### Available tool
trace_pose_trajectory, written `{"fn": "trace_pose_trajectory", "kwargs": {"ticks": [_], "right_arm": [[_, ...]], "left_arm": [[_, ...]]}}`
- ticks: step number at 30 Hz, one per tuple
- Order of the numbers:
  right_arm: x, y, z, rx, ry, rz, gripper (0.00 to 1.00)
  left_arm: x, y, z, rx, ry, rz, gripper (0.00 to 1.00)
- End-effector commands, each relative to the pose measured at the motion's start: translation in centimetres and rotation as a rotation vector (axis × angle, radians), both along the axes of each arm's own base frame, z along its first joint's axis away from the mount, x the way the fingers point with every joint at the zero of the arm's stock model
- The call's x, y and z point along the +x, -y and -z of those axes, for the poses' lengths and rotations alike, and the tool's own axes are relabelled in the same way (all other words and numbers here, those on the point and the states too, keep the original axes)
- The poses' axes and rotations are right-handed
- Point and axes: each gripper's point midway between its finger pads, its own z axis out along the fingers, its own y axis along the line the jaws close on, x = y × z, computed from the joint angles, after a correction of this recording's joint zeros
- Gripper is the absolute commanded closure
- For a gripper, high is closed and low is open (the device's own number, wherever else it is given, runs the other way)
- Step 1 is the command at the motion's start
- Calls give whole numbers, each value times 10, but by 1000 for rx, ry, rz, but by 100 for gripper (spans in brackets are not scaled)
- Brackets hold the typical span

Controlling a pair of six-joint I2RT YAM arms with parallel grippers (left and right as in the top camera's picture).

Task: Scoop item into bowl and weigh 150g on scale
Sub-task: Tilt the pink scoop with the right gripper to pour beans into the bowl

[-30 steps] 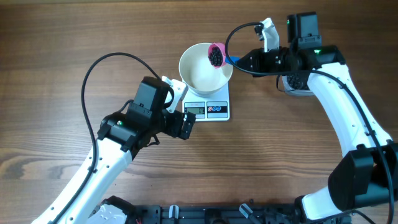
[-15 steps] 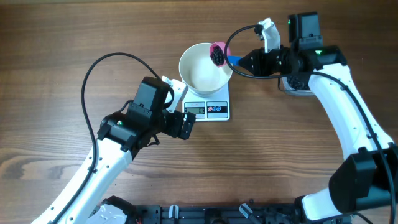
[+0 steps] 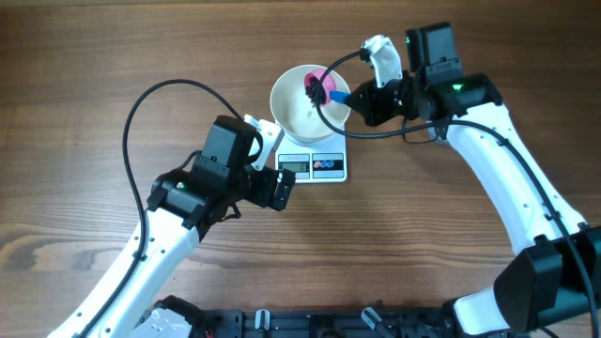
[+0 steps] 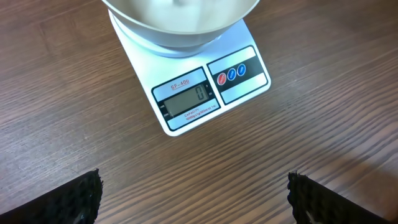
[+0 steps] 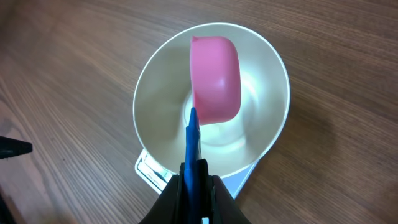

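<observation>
The right hand (image 5: 193, 185) is clamped tight on the flat blue handle (image 5: 191, 146) of a pink scoop (image 5: 215, 78), with one black finger (image 5: 166, 200) pressed against each side of the handle. The handle runs straight out from the hand to the scoop's cup. In the right wrist view the cup is tipped over, so its smooth pink back faces the camera and its mouth faces down into the white bowl (image 5: 275, 73).

From overhead, the scoop hangs over the far right part of the bowl, inside the rim. A small dark cluster of black beans (image 3: 313, 92) shows at the scoop's mouth. Whether the beans are in the cup or falling cannot be told. The parts of the bowl's inside that show around the scoop in the right wrist view look bare white. A black cable (image 3: 324, 111) from the right arm loops across the bowl's right edge.

The bowl sits on the scale (image 4: 239, 71) and covers most of its platform. The display (image 4: 189, 99) and round buttons (image 4: 231, 74) stick out on the side toward the left arm, and the display reads zero.

The left hand (image 4: 196, 202) is held well above the tabletop (image 4: 74, 93), just in front of the scale's display edge. It is spread fully wide, its two ridged black fingertips (image 4: 78, 198) sitting at opposite lower corners of the left wrist view. Only wood grain lies between them, and the hand holds nothing.
</observation>
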Motion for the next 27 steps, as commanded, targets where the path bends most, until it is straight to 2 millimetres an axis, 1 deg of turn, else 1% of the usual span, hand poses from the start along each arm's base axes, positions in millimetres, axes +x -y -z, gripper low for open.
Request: {"fn": "trace_pose_trajectory", "kwargs": {"ticks": [1, 12, 22, 27], "right_arm": [[1, 4, -8, -21, 42, 7, 96], [2, 4, -10, -26, 55, -4, 96], [6, 13, -12, -71, 84, 29, 96], [5, 14, -17, -83, 111, 15, 96]], "left_arm": [[4, 2, -7, -3, 20, -4, 0], [4, 2, -7, -3, 20, -4, 0], [4, 2, -7, -3, 20, -4, 0], [4, 2, -7, -3, 20, -4, 0]]}}
